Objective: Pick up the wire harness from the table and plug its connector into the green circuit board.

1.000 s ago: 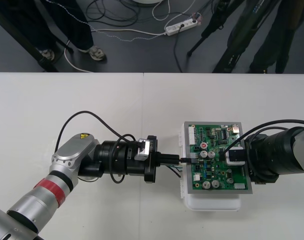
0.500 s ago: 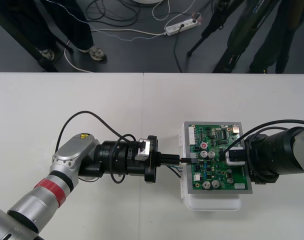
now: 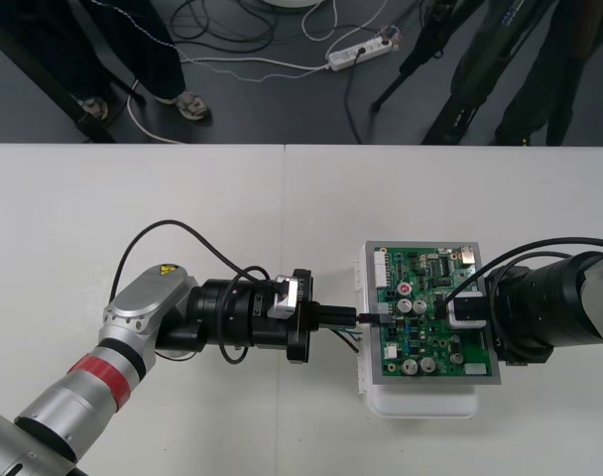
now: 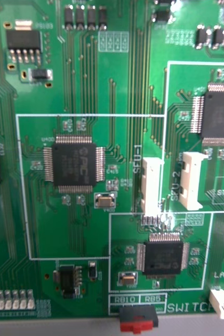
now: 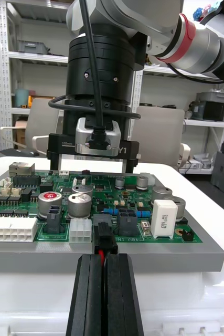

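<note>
Two arms meet at the green circuit board [image 3: 425, 266], which sits on its white base [image 3: 421, 402] right of centre on the surface [image 3: 182, 198].

The left arm is the working one. Left pincer [image 3: 353, 318] lies level, pointing straight at the board's left edge. The long axis of pincer and plug is one line running left-to-right across the surface, square to that edge.

In the left wrist view the left pincer [image 5: 104, 265] is narrow, its fingers [image 5: 88, 296] nearly together and clamped on the harness. The small black plug [image 5: 104, 242] sticks out just ahead of the tips, with a sliver of red wire between them. The plug is at the board's near edge, in the row of edge connectors, between a white header and a black one. It is touching or in a socket there; I cannot tell if it is fully seated. The rest of the harness is hidden behind the pincer.

Judgement: this is the insertion step, near the end of the task. The coming move is to open the left pincer and let go of the plug. Any tilt risks jamming the plug.

Right pincer [image 3: 460, 309] stands just beyond the right edge of the board, pointing down and very close to it. The left wrist view shows it beyond the plug [image 5: 93, 157]. It is wide open. It looks to be bracing or just waiting, and it is well apart from the plug.
</note>
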`<act>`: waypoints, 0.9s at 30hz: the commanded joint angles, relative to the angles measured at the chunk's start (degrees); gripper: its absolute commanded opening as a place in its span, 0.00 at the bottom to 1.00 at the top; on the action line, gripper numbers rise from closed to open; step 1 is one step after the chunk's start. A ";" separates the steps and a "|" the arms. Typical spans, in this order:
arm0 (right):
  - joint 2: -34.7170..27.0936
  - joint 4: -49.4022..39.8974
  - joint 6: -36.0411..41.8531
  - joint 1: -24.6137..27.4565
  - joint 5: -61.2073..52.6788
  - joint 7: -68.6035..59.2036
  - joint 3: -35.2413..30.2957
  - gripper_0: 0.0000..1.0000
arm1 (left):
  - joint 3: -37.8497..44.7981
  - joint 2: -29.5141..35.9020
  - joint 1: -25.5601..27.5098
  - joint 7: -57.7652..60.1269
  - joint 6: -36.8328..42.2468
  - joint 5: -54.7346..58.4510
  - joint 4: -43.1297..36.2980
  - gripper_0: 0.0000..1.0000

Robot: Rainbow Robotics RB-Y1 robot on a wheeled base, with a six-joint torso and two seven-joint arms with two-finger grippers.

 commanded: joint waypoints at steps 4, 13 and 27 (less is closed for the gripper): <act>0.45 -1.43 -0.27 0.61 0.59 1.65 0.89 1.00 | -1.87 -1.42 -2.53 1.56 1.63 -0.53 -0.45 0.00; 0.45 -1.43 -0.27 0.61 0.59 1.65 0.89 1.00 | -1.96 -1.42 -2.53 1.65 1.63 -0.53 -0.45 0.00; 0.54 -1.43 -0.27 0.70 0.59 1.82 0.98 1.00 | -1.96 -2.83 -2.62 1.12 3.21 -0.61 -0.54 0.00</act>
